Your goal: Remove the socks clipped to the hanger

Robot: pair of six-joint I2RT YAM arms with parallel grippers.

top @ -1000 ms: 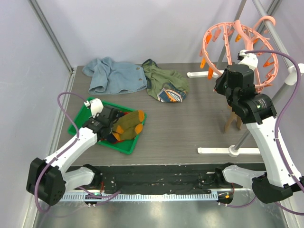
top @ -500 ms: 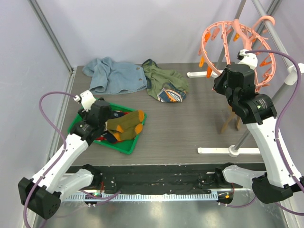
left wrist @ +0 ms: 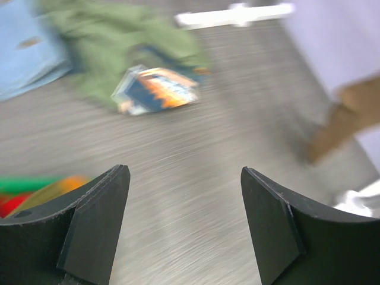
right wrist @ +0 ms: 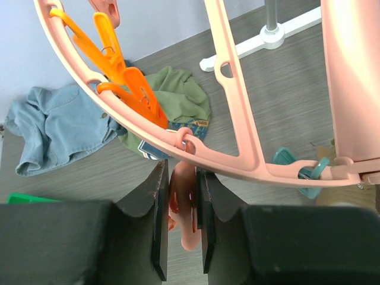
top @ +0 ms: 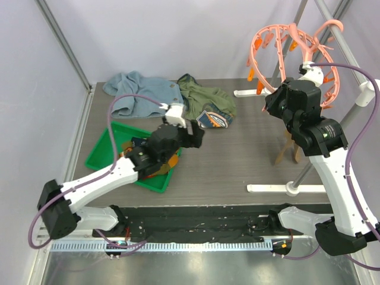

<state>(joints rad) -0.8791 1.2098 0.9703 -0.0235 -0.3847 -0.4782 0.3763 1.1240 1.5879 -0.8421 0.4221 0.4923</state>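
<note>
Surface: grey wood-grain table (top: pixel 237 160), closed in by pale lilac walls.
Hanger: the round pink hanger (top: pixel 295 31) hung tilted by its hook from a grey rack pole (top: pixel 332 21) at the far right of the table. Orange clips (right wrist: pixel 127 83) dangled from its ring.
Right claw: the right claw (right wrist: pixel 183 178) sat just under the hanger's rim, its two dark fingers closed on a pink clip (right wrist: pixel 184 219) that hung from the ring.
Hanging sock: a brown sock (top: pixel 289 151) hung below the hanger, beside the right arm. What held it was hidden.
Loose socks: brown and orange socks (top: pixel 163 168) lay in a green tray (top: pixel 104 151) well to the left of the hanger, partly covered by the left arm.
Left claw: the left claw (left wrist: pixel 184 178) hovered over bare table between the tray and the hanger, much nearer the tray. Its fingers were spread wide with nothing between them.
Clothes: a blue shirt (top: pixel 139 95) and a green garment (top: pixel 208 101) with a bright patch lay touching each other, left of the hanger along the far edge.
Rack feet: white bars (top: pixel 279 188) rested on the table below the hanger.
</note>
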